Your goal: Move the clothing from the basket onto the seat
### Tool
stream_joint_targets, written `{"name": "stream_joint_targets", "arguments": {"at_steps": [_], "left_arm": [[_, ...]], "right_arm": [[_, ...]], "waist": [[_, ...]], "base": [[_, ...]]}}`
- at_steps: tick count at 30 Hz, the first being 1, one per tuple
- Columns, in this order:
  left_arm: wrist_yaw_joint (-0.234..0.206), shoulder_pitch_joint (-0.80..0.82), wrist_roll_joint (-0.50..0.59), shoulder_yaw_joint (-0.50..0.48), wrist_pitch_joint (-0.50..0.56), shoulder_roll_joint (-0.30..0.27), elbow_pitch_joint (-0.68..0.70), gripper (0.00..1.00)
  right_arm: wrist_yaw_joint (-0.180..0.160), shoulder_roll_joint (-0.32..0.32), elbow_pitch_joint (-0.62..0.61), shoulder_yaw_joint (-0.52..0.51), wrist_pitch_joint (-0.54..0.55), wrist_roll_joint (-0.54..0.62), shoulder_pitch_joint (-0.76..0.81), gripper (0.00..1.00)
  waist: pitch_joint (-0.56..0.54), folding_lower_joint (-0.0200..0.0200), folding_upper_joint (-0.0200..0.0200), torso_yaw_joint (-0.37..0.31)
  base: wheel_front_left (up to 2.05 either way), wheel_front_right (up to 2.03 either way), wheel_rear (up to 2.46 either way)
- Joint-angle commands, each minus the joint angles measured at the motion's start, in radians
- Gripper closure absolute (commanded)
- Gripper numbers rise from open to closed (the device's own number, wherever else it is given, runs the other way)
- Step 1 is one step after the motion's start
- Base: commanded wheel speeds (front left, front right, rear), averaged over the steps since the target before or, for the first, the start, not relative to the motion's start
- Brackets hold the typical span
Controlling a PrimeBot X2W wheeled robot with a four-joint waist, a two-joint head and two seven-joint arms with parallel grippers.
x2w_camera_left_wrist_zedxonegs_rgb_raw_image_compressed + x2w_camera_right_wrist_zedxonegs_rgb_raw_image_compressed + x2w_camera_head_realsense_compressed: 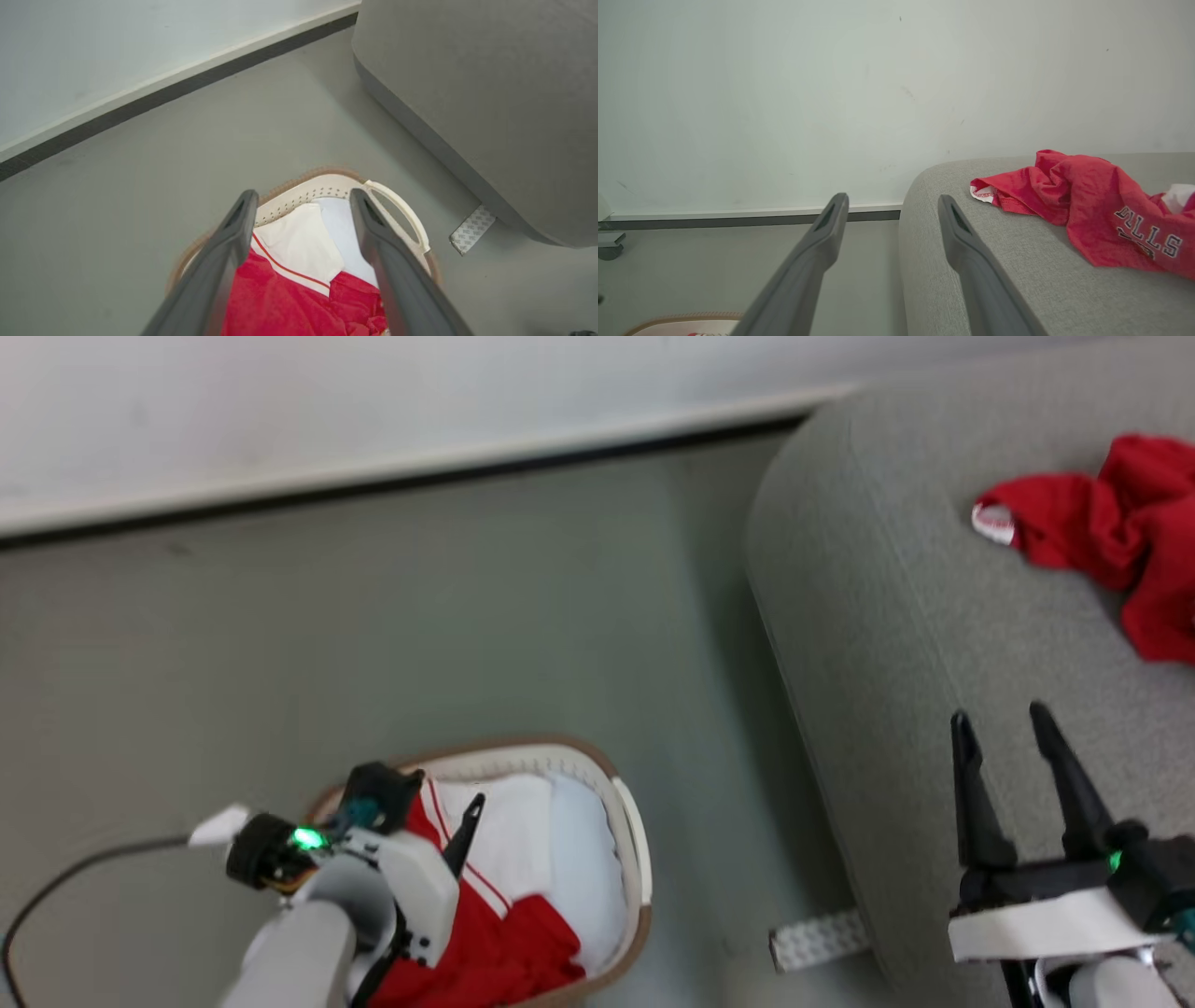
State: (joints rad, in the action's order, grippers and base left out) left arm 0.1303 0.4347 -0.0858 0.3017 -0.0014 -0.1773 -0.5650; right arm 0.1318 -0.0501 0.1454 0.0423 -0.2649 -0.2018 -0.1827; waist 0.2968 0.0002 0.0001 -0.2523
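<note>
The cream basket [624,803] [402,210] stands on the floor at the lower left and holds red clothing [504,943] [280,298] with a white panel and thin stripes. My left gripper [425,812] [302,196] hangs just above it, open, nothing between its fingers. To the right is the light-grey seat [934,616] [1017,280] [490,93]. A crumpled red garment [1120,532] [1087,210] with white outlined letters lies on it. My right gripper [1001,719] [893,200] is open and empty over the seat's near left edge, short of that garment. A sliver of the basket [682,322] shows under the right gripper.
Grey floor runs between basket and seat, up to a white wall with a dark baseboard [420,476]. A pale patterned strip [820,938] [472,228] lies at the seat's base. A dark cable [75,877] curls from my left arm. A castor [609,249] stands by the wall.
</note>
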Motion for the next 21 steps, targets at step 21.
{"name": "stream_joint_targets", "arguments": {"at_steps": [21], "left_arm": [[-0.085, 0.413, 0.222, 0.162, 0.202, -0.091, -0.464, 0.0]], "right_arm": [[-0.002, -0.001, -0.163, 0.047, 0.001, -0.091, -0.17, 0.0]], "waist": [[0.525, -0.0002, -0.0001, -0.089]], "base": [[0.0, 0.0, 0.0]]}}
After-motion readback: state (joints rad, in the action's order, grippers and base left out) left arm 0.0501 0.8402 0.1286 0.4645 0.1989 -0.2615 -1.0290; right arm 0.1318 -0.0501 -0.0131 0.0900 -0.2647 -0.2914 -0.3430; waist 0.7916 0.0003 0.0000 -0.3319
